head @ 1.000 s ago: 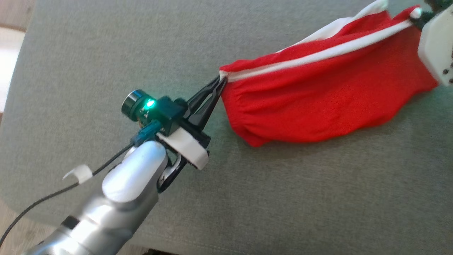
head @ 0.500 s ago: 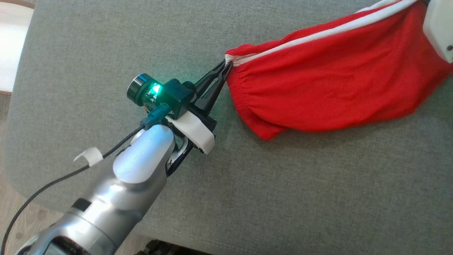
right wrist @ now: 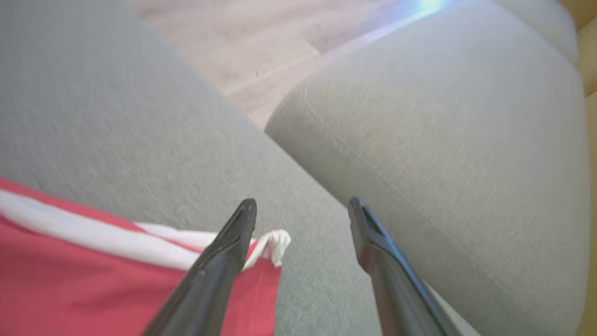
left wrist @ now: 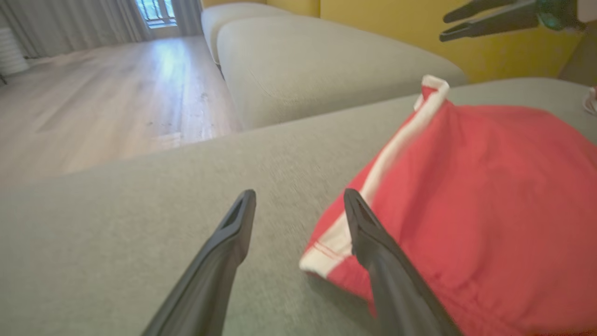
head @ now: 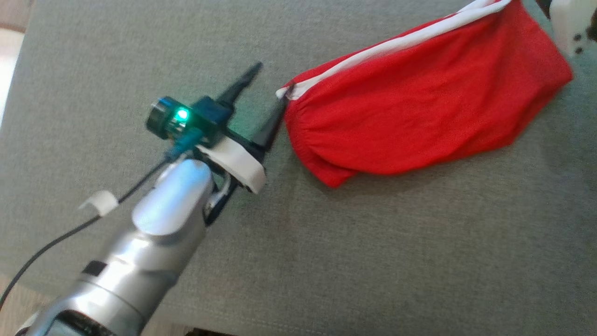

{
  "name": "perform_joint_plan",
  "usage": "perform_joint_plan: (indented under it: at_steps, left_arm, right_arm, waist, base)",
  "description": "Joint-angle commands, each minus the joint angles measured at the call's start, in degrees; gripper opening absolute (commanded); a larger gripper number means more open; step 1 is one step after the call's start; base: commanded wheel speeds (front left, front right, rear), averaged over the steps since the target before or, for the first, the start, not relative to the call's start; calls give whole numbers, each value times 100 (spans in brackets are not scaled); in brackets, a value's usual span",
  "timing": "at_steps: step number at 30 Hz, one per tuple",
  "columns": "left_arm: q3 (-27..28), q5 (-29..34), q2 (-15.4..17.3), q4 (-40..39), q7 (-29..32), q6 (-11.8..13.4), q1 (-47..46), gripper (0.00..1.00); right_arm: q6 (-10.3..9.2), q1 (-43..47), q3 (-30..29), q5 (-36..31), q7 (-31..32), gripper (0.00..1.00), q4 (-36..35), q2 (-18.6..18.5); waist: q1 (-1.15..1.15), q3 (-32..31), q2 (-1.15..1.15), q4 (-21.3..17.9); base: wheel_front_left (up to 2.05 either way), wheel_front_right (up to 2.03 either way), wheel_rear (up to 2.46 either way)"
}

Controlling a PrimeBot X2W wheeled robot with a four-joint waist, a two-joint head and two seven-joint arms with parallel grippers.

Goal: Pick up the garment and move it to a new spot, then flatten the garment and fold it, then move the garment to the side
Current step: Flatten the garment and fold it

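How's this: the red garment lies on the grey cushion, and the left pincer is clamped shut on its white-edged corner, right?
Not quite. The left pincer is open, spread at that corner without gripping it, as the left wrist view shows. The red garment does lie on the grey cushion.

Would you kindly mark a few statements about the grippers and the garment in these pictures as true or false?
1. The left gripper is open. True.
2. The right gripper is clamped on the white trim. False: its fingers stand apart, with the end of the trim beside one of them.
3. The garment is blue. False: it is red.
4. The garment lies on a grey cushion. True.
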Motion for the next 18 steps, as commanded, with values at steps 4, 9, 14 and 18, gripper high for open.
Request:
perform_joint_plan:
  at_steps: [4,9,14,18]
  left_arm:
    - [669,-84,418,-527,-53,226,2,100]
    - [1286,-81,630,-1228,-54,442,344,100]
    - [1911,-95,674,-1957,-54,659,882,100]
    - [2263,-88,674,-2347,-54,740,1393,100]
  right_arm:
    - [37,278,-346,50,-773,100,107,243]
    - [37,716,-887,86,-1602,100,373,629]
    - [37,1347,-1621,199,-2361,100,549,920]
    - [37,1935,-2250,196,-2655,100,675,1201]
  waist:
    - [0,-389,0,-339]
    - [0,-798,0,-706]
    - [0,-1175,0,-1054]
    - [0,-1448,0,-1329]
  base:
    - [0,0,0]
    - [0,0,0]
    - [0,0,0]
    - [0,0,0]
